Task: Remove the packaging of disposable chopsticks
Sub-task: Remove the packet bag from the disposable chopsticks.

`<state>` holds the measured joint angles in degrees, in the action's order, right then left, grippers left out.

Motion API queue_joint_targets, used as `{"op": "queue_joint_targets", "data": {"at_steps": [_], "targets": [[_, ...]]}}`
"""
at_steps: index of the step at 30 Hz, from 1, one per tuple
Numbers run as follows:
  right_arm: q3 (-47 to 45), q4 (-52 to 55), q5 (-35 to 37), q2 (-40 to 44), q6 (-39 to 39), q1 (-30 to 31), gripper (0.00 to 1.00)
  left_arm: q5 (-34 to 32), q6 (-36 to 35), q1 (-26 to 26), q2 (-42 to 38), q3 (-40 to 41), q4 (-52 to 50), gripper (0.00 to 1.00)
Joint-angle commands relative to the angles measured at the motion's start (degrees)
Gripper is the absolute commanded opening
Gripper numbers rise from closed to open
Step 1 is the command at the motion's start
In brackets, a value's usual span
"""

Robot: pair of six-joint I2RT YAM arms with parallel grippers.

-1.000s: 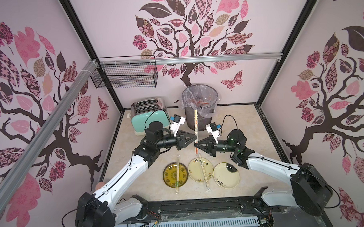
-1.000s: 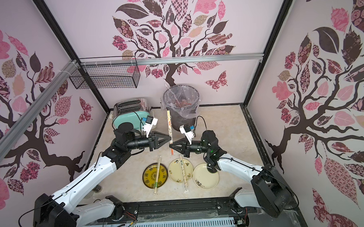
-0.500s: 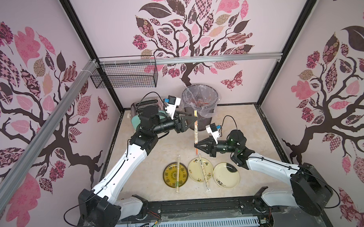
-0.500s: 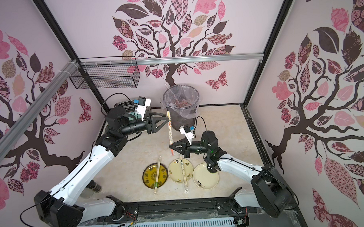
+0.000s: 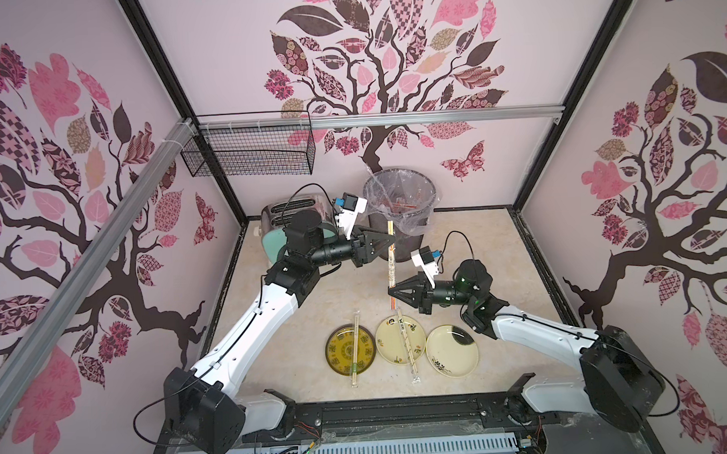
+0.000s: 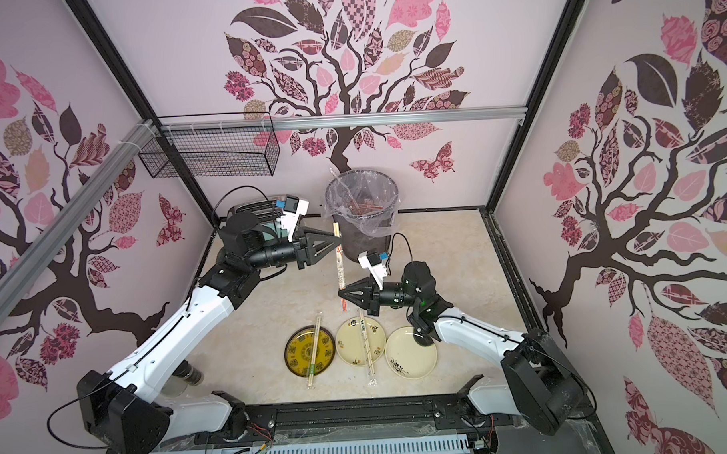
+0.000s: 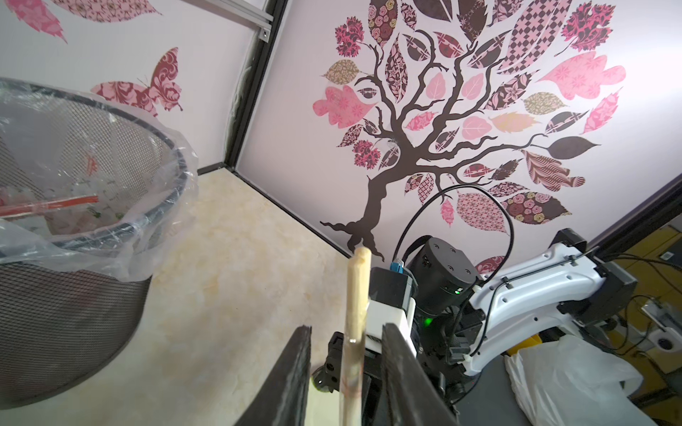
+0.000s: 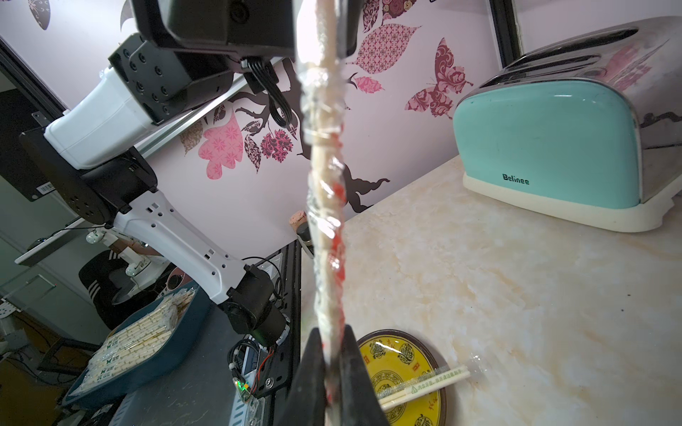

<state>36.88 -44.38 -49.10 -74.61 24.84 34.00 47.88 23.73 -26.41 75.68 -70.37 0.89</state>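
Observation:
One pair of disposable chopsticks [image 5: 391, 268] stands upright in the air in front of the bin in both top views. My right gripper [image 5: 391, 292] is shut on its lower part, over the crumpled clear packaging [image 8: 326, 206] with red print. My left gripper [image 5: 391, 241] is at the upper end, and its jaws stand open either side of the bare wooden stick [image 7: 358, 280] with a gap on each side. Two more wrapped pairs lie on plates: one [image 5: 354, 344] on the yellow plate, one [image 5: 407, 343] on the middle cream plate.
A mesh bin [image 5: 400, 201] with a clear liner stands at the back and holds discarded sleeves. A teal toaster [image 5: 277, 239] stands behind my left arm. A third cream plate [image 5: 451, 351] lies at the right. A wire basket [image 5: 247, 153] hangs on the back wall.
My left gripper has risen from facing the right gripper low down to the upper end of the sticks. Its jaws opened wider, then narrowed. The right gripper has kept its hold and place.

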Motion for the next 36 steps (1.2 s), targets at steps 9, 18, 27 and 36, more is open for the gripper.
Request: {"op": "queue_joint_targets", "data": {"at_steps": [9,18,27,36], "targets": [[1.88,-0.44,0.26,1.10,-0.43,-0.07,0.00,2.88,-0.55,-1.46,1.62,2.46,1.49,0.00],[4.90,0.73,1.65,1.51,-1.06,-0.23,0.00,3.12,0.03,-3.10,-0.49,8.18,2.30,0.04],[8.34,1.07,1.23,1.54,-0.84,-0.74,0.00,2.56,1.87,-3.39,-3.98,15.49,3.62,0.11],[10.65,0.70,1.05,0.65,-0.15,-0.69,0.00,2.35,4.81,-4.25,-5.57,19.91,7.32,0.12]]}}
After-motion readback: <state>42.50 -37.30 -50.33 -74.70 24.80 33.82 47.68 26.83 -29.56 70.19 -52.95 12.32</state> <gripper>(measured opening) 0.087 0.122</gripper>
